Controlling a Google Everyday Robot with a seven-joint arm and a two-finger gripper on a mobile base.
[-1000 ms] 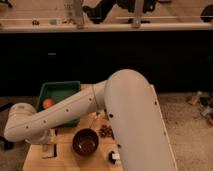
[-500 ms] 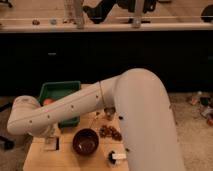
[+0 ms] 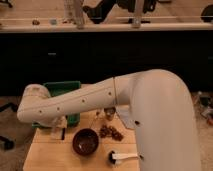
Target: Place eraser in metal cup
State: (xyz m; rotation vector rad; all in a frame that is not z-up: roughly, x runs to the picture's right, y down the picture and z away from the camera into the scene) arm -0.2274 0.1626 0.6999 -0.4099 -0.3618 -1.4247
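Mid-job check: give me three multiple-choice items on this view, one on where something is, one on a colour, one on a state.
1. Where is the claw?
A. Low over the left of the table, beside the bin.
B. Off the right edge.
C. Raised high, out of the top of the view.

2. What colour is the bin?
A. Red.
B. Green.
C. Blue.

3. How does the dark bowl sit?
A. Upside down.
B. On its side.
C. Upright, mouth up.

Answers: 1 A, it shows just in front of the bin's corner. 2 B, the walls are plainly green. 3 C, the round hollow faces up.
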